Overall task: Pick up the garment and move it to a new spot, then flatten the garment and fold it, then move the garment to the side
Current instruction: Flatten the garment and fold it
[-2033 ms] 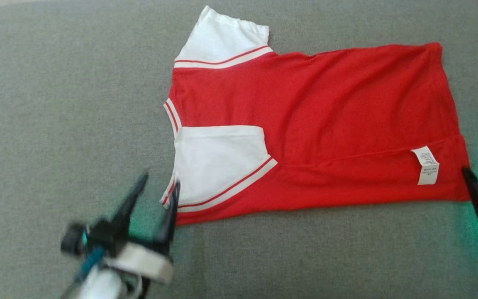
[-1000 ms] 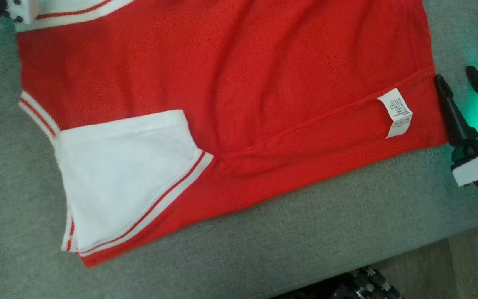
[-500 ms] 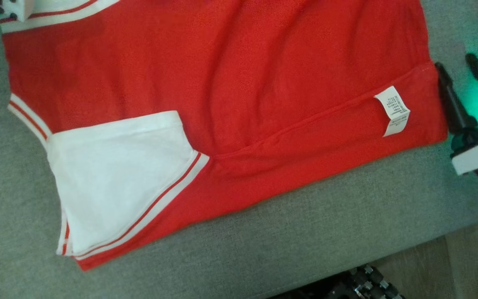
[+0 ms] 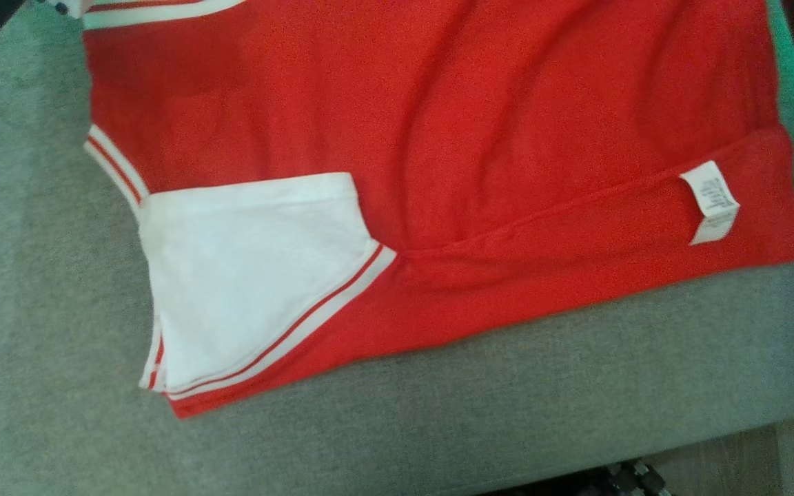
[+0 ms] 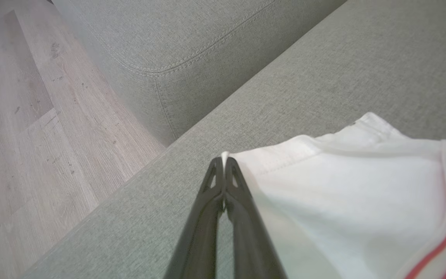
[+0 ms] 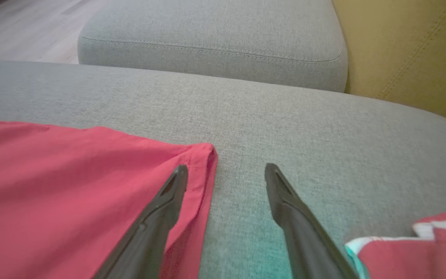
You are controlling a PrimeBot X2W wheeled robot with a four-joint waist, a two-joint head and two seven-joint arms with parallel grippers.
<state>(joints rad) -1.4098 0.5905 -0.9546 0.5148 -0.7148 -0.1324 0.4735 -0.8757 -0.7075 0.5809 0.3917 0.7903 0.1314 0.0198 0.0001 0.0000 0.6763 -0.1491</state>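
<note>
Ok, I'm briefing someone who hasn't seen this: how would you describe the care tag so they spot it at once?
On the grey sofa seat lies a red shirt with white sleeves. Near its hem end, on the robot's right, a small white printed tag sits on the red cloth. The sleeves are white too, but large, red-striped and at the opposite end.

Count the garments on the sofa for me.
2. The red-and-white shirt lies spread across the sofa seat; a second red-and-white garment sits bunched beside the right gripper. Others may lie out of frame.
</note>
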